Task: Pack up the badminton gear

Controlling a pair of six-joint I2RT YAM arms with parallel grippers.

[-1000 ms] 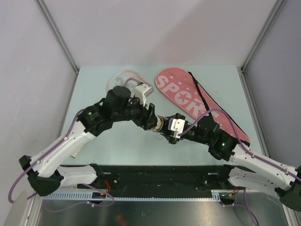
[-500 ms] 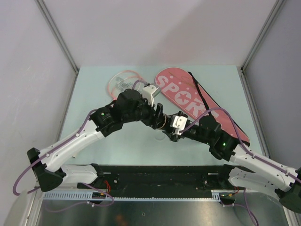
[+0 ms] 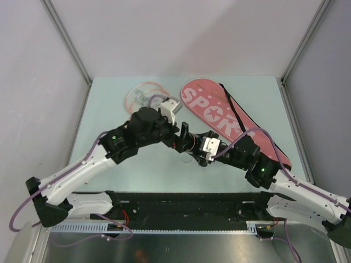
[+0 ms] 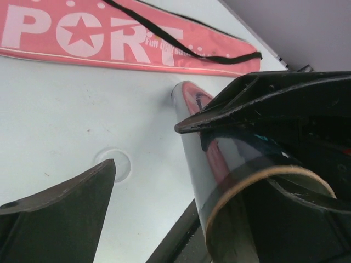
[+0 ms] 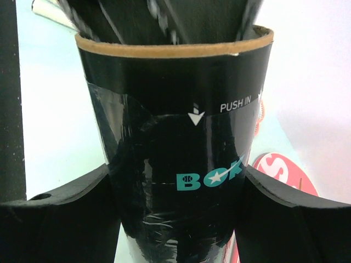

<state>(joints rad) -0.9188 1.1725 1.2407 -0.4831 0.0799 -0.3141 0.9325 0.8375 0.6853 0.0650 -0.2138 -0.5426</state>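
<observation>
While your right tool (image 5: 175, 189) clamps the black tube (image 5: 175, 137) mid-bench, only its wrist view reads "PUSH IN" | left tool (image 4: 145, 148) gapes at the tube's cardboard mouth | pink cover (image 3: 216, 112) lies right on the bench (image 3: 109, 104); left arm overlaps the racket (image 3: 141, 94) | racket shows more than a second ago

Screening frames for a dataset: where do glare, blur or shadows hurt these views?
Left wrist: the glossy tube mirrors the pink cover, its near rim soft. Right wrist: tube lettering sharp, wrinkled film shiny. Top external: even light, faint shadows on the table.
</observation>
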